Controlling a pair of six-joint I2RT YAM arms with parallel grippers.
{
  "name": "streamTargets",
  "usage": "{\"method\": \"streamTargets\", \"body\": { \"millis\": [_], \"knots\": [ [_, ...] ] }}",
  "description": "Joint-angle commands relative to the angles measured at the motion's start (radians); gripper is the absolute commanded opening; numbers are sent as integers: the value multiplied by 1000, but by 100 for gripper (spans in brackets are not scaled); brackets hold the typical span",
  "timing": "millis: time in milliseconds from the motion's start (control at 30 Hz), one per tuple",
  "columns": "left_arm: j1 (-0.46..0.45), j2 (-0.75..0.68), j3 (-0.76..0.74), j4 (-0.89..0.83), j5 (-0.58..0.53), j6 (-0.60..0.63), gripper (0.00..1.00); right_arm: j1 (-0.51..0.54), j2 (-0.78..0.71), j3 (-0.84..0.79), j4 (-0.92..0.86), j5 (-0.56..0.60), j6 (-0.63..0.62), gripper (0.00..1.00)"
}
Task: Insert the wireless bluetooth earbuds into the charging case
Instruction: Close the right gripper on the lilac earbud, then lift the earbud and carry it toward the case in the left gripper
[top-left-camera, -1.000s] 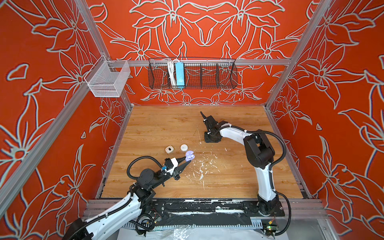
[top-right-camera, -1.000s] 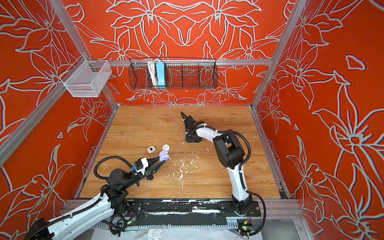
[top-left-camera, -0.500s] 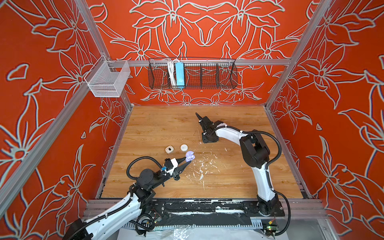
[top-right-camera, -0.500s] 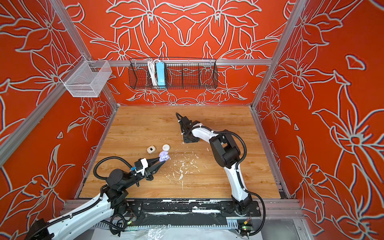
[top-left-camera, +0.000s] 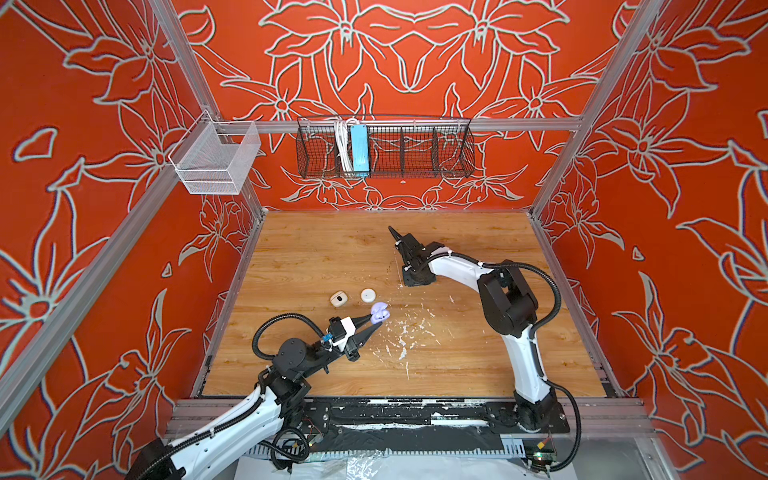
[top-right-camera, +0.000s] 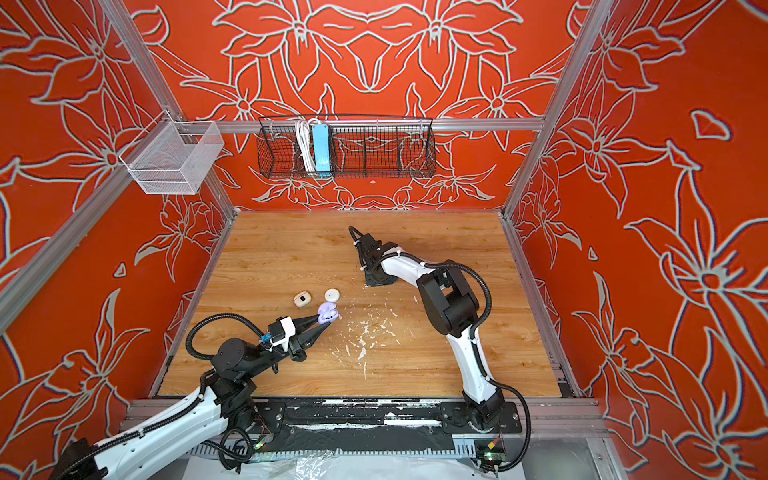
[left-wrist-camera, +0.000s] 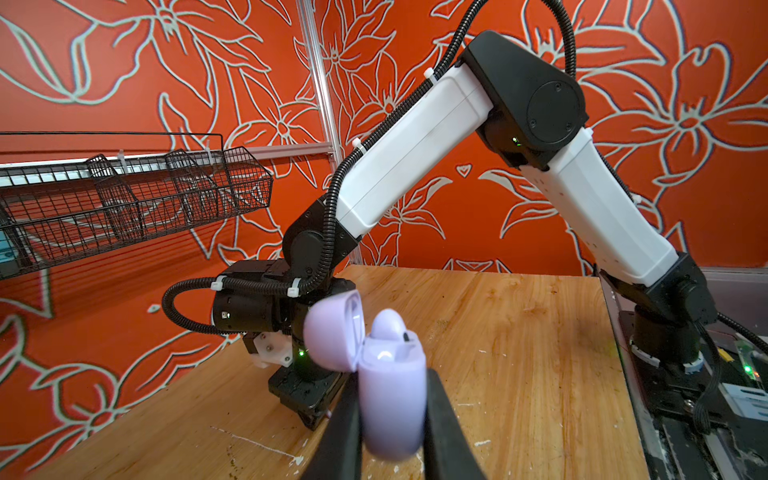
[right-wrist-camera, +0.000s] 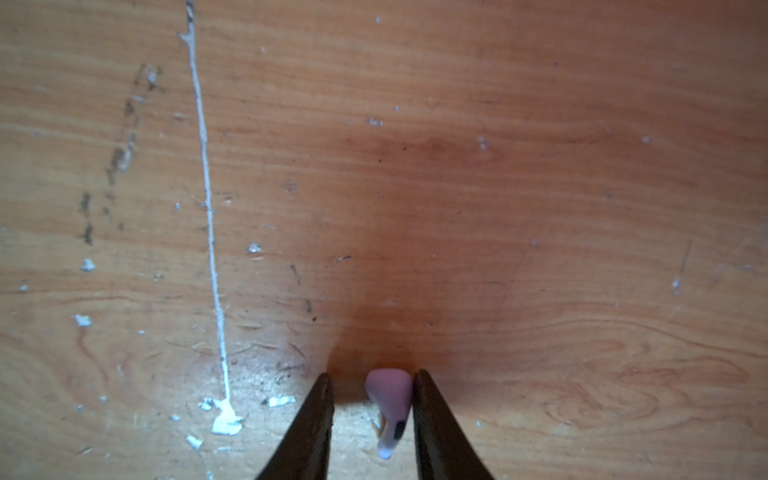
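Two lavender earbuds show, one per arm. 1st earbud already sits in the charging case, lid up. My left end effector is clamped tight on the case body, which looks raised off the bench, toward the front. 2nd earbud lies on the bench under my right arm, well apart from the case, between the fingers of my right end effector. Jaws there stand part open, one finger against the bud, a gap at the other, so no grip yet as far as I can see. Approx halfway for this pair: 1 in, 1 left to pinch, carry over & seat. Cream case & white case rest just behind the lavender one; contents too small to tell
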Motion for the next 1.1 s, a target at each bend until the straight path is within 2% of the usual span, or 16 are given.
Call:
{"method": "streamTargets", "body": {
  "millis": [0,167,500,567,667,733,933,1067],
  "knots": [
    [-6,-8,29,25,18,9,0,6,26,-27,-28,45,0,34],
    [-6,-20,27,22,16,9,0,5,22,-47,-16,42,6,23],
    [-6,-12,26,27,8,5,0,22,-124,-136,44,60,34,17],
    [-6,-9,5,62,-67,-30,0,42,-201,-171,60,87,41,17],
    [-6,7,-54,157,-247,-95,0,85,-322,-212,70,135,44,16],
    [-5,5,-68,161,-305,-109,0,121,-414,-246,86,172,52,15],
    [-5,-42,-51,96,-268,-85,0,277,-667,-338,201,221,42,14],
    [-5,-61,-51,74,-281,-77,0,389,-823,-412,310,261,41,12]
  ]
}}
